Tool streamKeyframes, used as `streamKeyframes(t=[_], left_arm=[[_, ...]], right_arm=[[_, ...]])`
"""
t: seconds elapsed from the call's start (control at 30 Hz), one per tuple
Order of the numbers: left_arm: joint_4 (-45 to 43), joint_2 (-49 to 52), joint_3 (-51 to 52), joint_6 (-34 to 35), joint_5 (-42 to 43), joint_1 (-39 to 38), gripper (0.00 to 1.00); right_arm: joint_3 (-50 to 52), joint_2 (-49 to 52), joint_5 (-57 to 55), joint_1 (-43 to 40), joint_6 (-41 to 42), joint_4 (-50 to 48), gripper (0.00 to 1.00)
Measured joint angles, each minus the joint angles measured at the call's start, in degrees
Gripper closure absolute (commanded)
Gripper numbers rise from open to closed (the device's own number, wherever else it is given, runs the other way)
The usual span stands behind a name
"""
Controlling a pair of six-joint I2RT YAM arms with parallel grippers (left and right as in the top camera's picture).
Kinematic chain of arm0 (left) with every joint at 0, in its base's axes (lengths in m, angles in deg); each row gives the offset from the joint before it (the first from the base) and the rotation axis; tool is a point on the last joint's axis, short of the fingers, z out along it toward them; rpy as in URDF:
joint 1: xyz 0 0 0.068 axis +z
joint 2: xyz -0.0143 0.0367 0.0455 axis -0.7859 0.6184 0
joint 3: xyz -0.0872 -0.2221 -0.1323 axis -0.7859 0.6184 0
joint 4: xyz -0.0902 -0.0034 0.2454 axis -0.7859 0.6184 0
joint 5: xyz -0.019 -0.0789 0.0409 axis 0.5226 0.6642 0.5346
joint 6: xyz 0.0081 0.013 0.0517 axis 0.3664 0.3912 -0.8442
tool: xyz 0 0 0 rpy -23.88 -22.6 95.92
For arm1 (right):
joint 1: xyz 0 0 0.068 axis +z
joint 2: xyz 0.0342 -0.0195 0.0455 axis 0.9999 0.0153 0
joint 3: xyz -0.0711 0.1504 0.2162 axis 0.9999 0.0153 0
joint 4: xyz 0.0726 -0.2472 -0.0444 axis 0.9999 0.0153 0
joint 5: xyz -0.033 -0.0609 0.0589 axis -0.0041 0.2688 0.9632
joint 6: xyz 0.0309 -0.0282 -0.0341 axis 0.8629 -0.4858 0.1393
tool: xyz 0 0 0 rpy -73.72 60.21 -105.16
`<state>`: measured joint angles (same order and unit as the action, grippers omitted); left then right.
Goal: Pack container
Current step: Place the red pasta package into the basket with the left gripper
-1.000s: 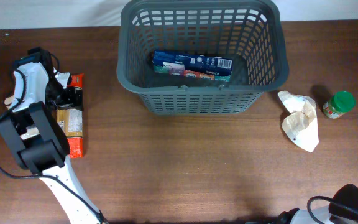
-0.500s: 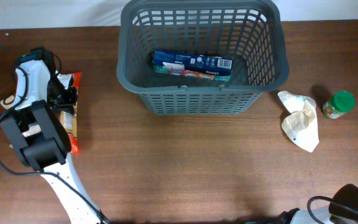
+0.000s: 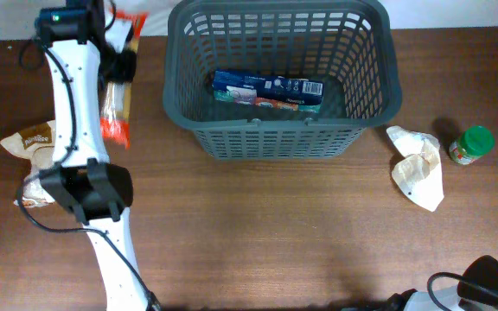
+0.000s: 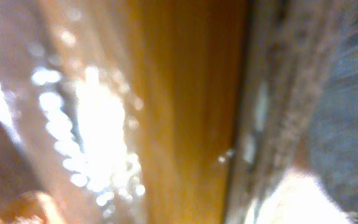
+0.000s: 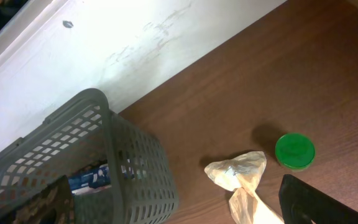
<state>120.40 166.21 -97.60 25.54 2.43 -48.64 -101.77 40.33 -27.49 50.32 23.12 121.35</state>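
1. One blue box [image 3: 266, 89] is in the container [image 3: 275, 142] at 12 o'clock.
2. My left fingers [image 3: 118, 65] are clamped on an orange packet [image 3: 113, 108] at 10 o'clock. My right fingers [image 5: 309, 202] are empty.
3. Left to pack: two bags [image 3: 418, 168], green jar [image 3: 472, 145].

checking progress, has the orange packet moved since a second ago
Yes, toward the far edge: the packet now hangs left of the basket, in the left end effector.
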Motion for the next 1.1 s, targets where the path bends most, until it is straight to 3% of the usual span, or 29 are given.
streamKeyframes(t=[0.2,0.37,0.47,0.6,0.8,0.93,1.1], left_arm=[[-1.77,-5.46,-16.44,-9.22,-0.04,-5.53,0.98],[-2.45,-10.8,-21.44,-29.51,-0.26,-12.39,0.98],[-3.28,-11.96,-21.11,-45.88,0.81,-21.44,0.98],[-10.56,-10.56,-16.28,-55.43,2.8,-29.29,0.98],[-14.38,-6.36,-2.97,-57.86,4.79,-32.06,0.98],[-15.1,1.38,6.62,-52.98,4.72,-31.91,0.98],[-13.38,6.25,9.7,-49.66,4.2,-31.98,0.98]], right_arm=[[0.0,0.0,0.0,0.0,0.0,0.0,0.01],[0.0,0.0,0.0,0.0,0.02,0.0,0.01],[0.0,0.0,0.0,0.0,0.02,0.0,0.01],[0.0,0.0,0.0,0.0,0.02,0.0,0.01],[0.0,0.0,0.0,0.0,0.0,-0.02,0.01],[0.0,0.0,0.0,0.0,0.02,0.0,0.01],[0.0,0.0,0.0,0.0,0.02,0.0,0.01]])
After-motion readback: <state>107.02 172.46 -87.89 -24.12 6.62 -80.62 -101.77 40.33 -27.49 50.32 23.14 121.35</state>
